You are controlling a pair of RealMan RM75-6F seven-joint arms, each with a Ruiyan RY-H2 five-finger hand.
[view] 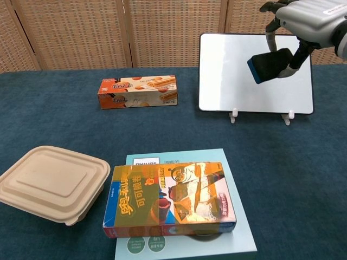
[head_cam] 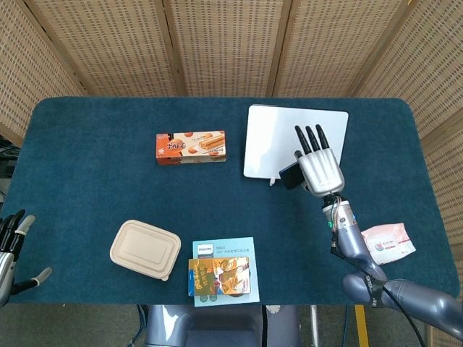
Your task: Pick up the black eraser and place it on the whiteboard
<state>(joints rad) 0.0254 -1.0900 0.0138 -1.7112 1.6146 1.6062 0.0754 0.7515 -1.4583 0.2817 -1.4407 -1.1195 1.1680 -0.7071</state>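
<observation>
My right hand holds the black eraser up in the air, pinched under its fingers. In the chest view the eraser hangs in front of the whiteboard, near its upper right part. From the head view the hand lies over the whiteboard's lower right area, with the eraser at the board's near edge. Whether the eraser touches the board I cannot tell. My left hand is at the table's near left corner, fingers apart and holding nothing.
An orange biscuit box lies left of the whiteboard. A beige lunch box and a colourful box on a light blue box sit near the front edge. A pink packet lies at the right edge.
</observation>
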